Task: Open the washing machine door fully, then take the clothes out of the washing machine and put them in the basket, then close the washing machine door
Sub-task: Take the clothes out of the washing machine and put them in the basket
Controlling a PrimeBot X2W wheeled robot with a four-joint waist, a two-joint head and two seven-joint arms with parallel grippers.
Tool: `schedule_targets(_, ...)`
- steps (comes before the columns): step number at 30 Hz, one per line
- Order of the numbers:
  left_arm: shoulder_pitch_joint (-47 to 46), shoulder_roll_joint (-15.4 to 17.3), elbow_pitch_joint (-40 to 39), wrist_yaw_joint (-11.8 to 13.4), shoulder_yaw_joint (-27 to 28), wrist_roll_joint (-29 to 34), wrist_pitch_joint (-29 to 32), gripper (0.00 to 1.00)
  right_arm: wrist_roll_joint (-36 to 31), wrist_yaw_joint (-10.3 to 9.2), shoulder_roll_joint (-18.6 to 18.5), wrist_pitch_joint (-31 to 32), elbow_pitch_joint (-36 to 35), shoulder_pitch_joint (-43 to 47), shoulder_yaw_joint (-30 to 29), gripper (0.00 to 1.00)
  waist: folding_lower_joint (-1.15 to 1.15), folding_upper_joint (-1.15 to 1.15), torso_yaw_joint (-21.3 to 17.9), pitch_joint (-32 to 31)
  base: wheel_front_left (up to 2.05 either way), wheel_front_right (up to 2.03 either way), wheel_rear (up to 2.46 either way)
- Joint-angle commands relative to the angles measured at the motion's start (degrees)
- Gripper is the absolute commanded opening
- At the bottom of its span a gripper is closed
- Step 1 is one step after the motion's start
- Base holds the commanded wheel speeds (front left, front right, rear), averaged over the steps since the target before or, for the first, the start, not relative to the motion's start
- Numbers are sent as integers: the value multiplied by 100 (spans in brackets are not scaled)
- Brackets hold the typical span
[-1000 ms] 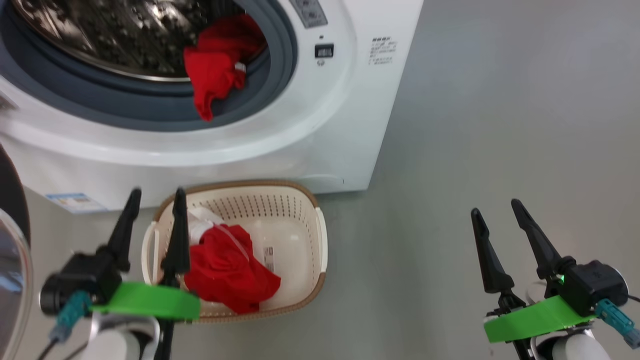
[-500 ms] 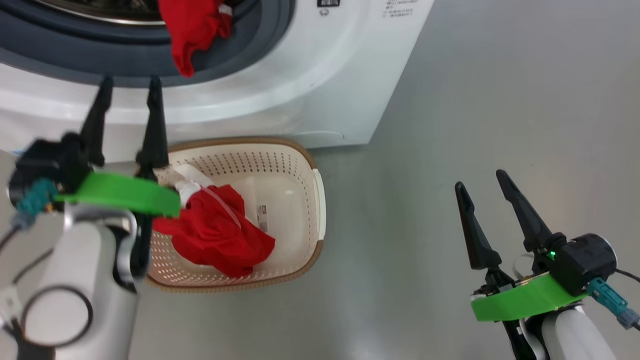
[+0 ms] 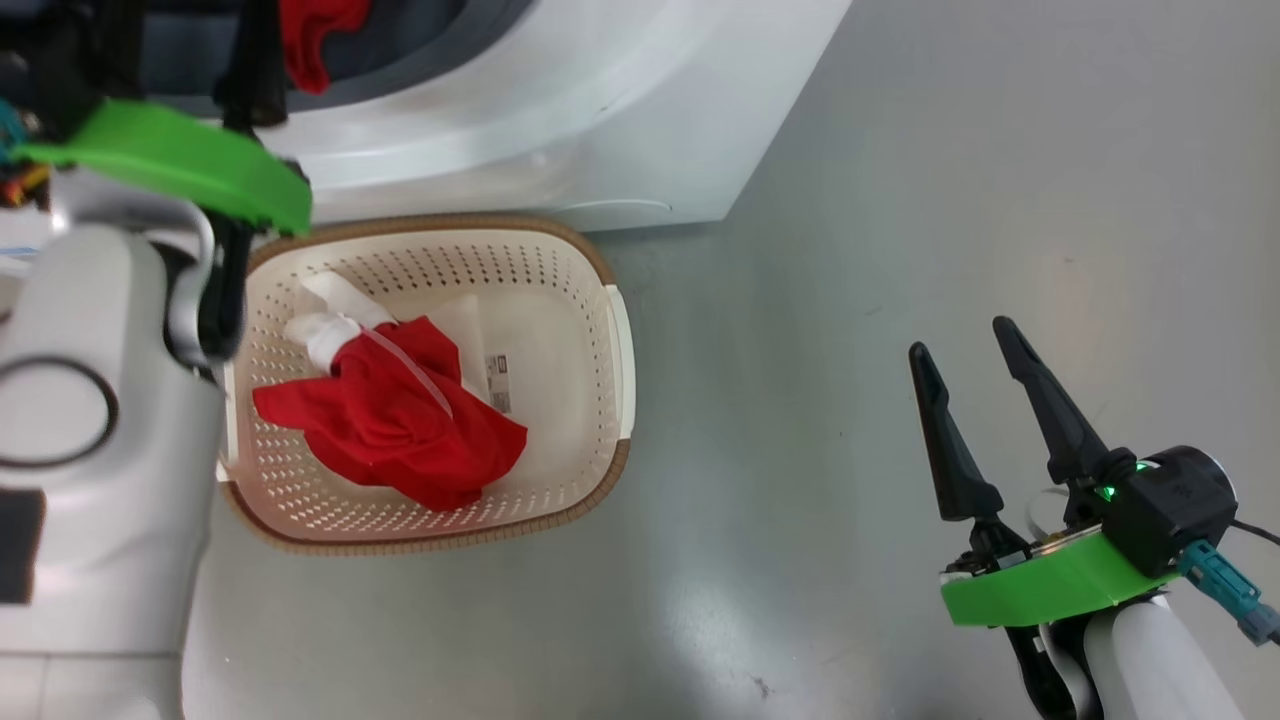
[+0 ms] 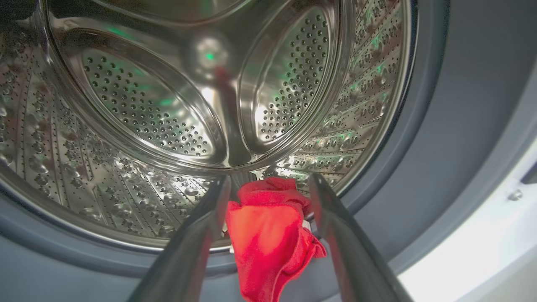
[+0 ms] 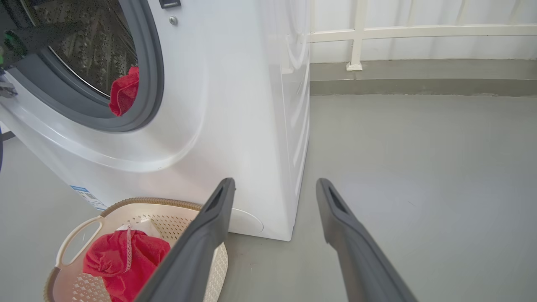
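Left gripper (image 4: 269,179) fingers stand apart near a red garment (image 4: 268,239) at the washing machine (image 3: 560,130) mouth; more clothes (image 3: 400,430) lie in the basket (image 3: 618,350) before it; right gripper (image 3: 958,338) fingers apart, empty.

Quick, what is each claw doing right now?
Left claw: open, red clothes between its fingers.
Right claw: open, empty.

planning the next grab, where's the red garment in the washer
Left wrist view: the red garment drapes over the grey gasket at the bottom of the drum, framed by the left gripper.
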Motion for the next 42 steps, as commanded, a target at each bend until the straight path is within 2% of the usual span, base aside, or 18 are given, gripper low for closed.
schedule_targets(1, -218, 255, 2, -56, 97, -51, 14, 100, -34, 35, -20, -36, -156, -88, 97, 100, 0, 0, -38, 120, 0, 0, 0)
schedule_targets(11, -1150, 360, 1186, -267, -78, -231, 62, 100, 4, 35, -20, -36, -157, -222, 192, 100, 0, 0, -199, 364, 0, 0, 0)
schedule_targets(27, -2007, 649, 2801, -331, -526, -275, 663, 100, 170, 35, -20, -36, -133, -231, 362, 100, 0, 0, -570, 478, 0, 0, 0)
schedule_targets(40, -2234, 706, 3345, -337, -918, -171, 736, 100, 219, 35, -20, -36, -176, -185, 412, 100, 0, 0, -724, 513, 0, 0, 0)
schedule_targets(41, -2244, 707, 3355, -337, -954, -166, 729, 82, 220, 35, -20, -36, -177, -188, 414, 100, 0, 0, -726, 514, 0, 0, 0)
schedule_targets(42, -2250, 702, 3359, -337, -996, -166, 723, 46, 224, 35, -20, -36, -180, -192, 419, 100, 0, 0, -728, 514, 0, 0, 0)
